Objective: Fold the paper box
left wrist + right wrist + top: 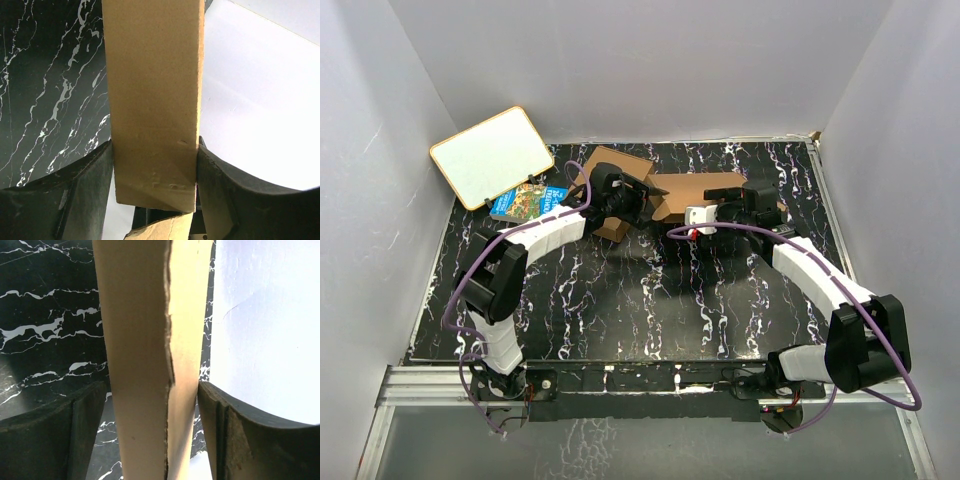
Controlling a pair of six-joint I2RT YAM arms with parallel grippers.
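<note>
The paper box is held up above the back of the table, about midway across and only partly formed, and I am reaching into it with both arms. My left gripper is pinching a flap. The cardboard is filling the whole gap and pressing against both fingers. My right gripper is straddling a doubled wall with a ragged edge. Its jaws are standing close on either side, but I cannot tell whether they are truly clamping.

I am judging the box to be light, with stiff panels that bend willingly only along the creases. It is already showing small dents by my left grip, so it looks easy to crush. I am favouring holds on flat panel near a fold, never on a tab tip.
</note>
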